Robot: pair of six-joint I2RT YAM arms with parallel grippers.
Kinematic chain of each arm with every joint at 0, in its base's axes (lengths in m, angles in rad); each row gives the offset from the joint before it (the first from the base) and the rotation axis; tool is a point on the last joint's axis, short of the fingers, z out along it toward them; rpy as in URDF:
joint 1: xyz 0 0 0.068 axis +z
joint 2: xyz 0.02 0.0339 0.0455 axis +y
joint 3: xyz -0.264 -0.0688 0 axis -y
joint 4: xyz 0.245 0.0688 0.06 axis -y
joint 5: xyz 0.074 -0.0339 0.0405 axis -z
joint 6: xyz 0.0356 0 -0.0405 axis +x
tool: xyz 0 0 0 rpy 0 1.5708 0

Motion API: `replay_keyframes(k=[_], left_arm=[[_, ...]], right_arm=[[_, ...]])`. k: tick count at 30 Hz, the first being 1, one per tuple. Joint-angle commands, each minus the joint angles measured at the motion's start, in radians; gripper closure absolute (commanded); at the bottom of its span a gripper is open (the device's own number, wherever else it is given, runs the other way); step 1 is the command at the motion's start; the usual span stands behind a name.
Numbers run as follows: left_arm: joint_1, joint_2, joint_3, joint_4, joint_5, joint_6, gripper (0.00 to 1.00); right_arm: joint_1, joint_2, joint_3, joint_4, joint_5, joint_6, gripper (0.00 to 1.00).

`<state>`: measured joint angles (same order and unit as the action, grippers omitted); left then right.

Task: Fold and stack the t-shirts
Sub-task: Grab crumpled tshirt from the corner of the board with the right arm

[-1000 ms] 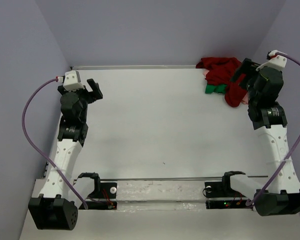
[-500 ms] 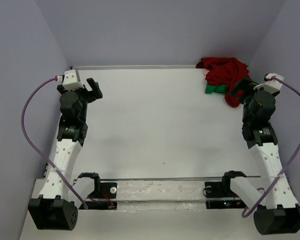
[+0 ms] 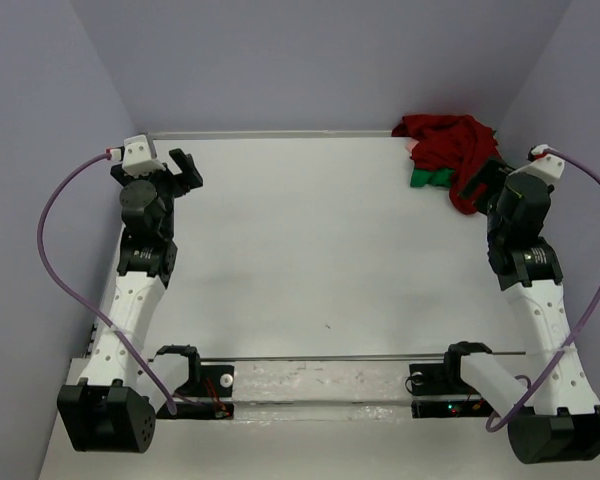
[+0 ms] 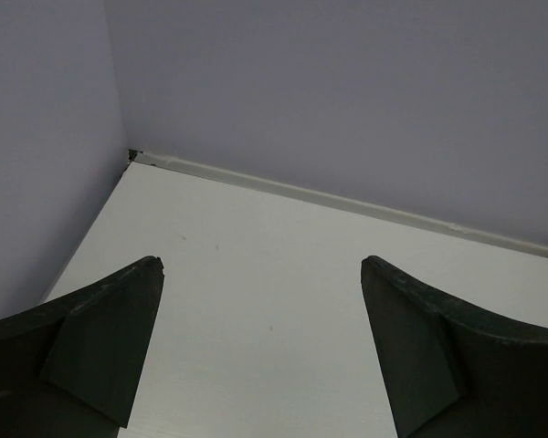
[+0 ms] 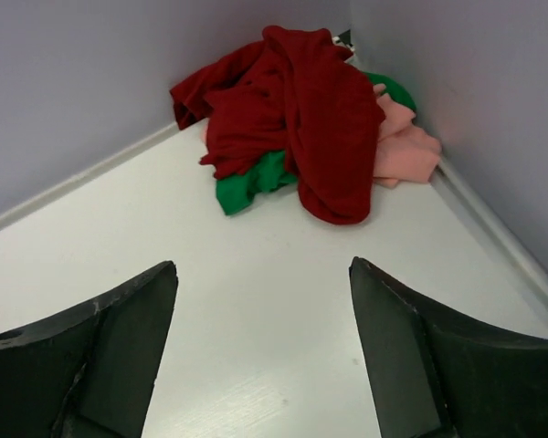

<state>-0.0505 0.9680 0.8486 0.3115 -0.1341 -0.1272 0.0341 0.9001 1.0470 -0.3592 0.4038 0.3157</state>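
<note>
The t-shirts lie crumpled in one heap in the far right corner of the white table (image 3: 320, 250). The dark red shirt (image 3: 445, 140) (image 5: 297, 119) is draped on top. A bright green shirt (image 3: 427, 178) (image 5: 251, 182) pokes out at its near left, and a salmon pink one (image 5: 404, 151) shows against the right wall. My right gripper (image 3: 480, 178) (image 5: 263, 265) is open and empty, just short of the heap's near edge. My left gripper (image 3: 185, 172) (image 4: 261, 262) is open and empty over bare table at the far left.
Lilac walls close in the table at the back (image 3: 310, 60), left and right (image 5: 475, 82). A metal rail (image 3: 330, 357) with the arm bases runs along the near edge. A purple cable (image 3: 55, 240) loops off each arm.
My right gripper has drawn back from above the heap towards the near side and dropped lower. The left wrist has turned slightly. The shirts have not moved.
</note>
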Motion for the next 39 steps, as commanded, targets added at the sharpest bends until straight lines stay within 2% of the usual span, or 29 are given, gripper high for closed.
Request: replay_keyframes(k=[1, 2, 4, 5, 6, 7, 8, 9, 11, 14, 15, 21, 24, 28, 33, 35, 39], left_arm=[[0.001, 0.012, 0.001, 0.078, -0.05, -0.006, 0.01], [0.001, 0.018, 0.003, 0.078, -0.045, 0.001, 0.01], [0.001, 0.021, 0.009, 0.074, -0.036, 0.015, 0.01], [0.001, 0.018, 0.012, 0.072, -0.036, 0.015, 0.01], [0.001, 0.018, 0.012, 0.072, -0.036, 0.012, 0.01], [0.001, 0.017, 0.012, 0.072, -0.035, 0.008, 0.01], [0.001, 0.018, 0.015, 0.069, -0.027, 0.005, 0.01], [0.001, 0.021, 0.02, 0.064, -0.024, 0.001, 0.01], [0.001, 0.029, 0.033, 0.038, -0.007, -0.012, 0.01], [0.001, 0.035, 0.061, -0.006, 0.042, -0.008, 0.01], [0.001, 0.037, 0.072, -0.02, 0.054, -0.005, 0.01], [0.001, 0.047, 0.132, -0.107, 0.059, 0.033, 0.01], [0.001, 0.064, 0.158, -0.15, 0.071, 0.044, 0.01], [0.001, 0.072, 0.155, -0.16, 0.087, 0.04, 0.01], [0.001, 0.1, 0.156, -0.16, 0.035, -0.07, 0.01], [0.001, 0.118, 0.174, -0.175, -0.004, -0.116, 0.01], [0.001, 0.146, 0.21, -0.219, -0.004, -0.118, 0.01]], right_arm=[[0.001, -0.024, 0.027, -0.012, -0.026, 0.031, 0.9], [0.001, -0.014, 0.033, -0.015, -0.022, 0.042, 1.0], [0.001, -0.006, 0.036, -0.021, -0.002, 0.051, 1.0], [0.001, 0.003, 0.038, -0.021, -0.003, 0.049, 0.89], [0.001, 0.011, 0.039, -0.024, -0.011, 0.043, 0.55], [0.001, 0.019, 0.039, -0.026, -0.026, 0.042, 0.36], [0.001, 0.026, 0.047, -0.033, -0.04, 0.039, 0.13], [0.001, 0.036, 0.048, -0.044, -0.055, 0.043, 0.01], [0.001, 0.059, 0.05, -0.067, -0.063, 0.071, 0.0], [0.001, 0.066, 0.028, -0.061, -0.141, -0.036, 0.01], [0.001, 0.072, 0.018, -0.047, -0.122, -0.059, 0.02], [0.001, 0.117, 0.024, -0.04, -0.158, 0.039, 0.03], [0.001, 0.18, 0.053, -0.04, -0.151, 0.034, 0.04], [0.001, 0.256, 0.12, -0.063, -0.108, 0.029, 0.0], [0.001, 0.321, 0.208, -0.057, 0.018, 0.001, 0.01], [-0.01, 0.367, 0.235, -0.052, 0.012, -0.023, 0.01], [-0.022, 0.436, 0.321, -0.061, -0.046, -0.01, 0.02]])
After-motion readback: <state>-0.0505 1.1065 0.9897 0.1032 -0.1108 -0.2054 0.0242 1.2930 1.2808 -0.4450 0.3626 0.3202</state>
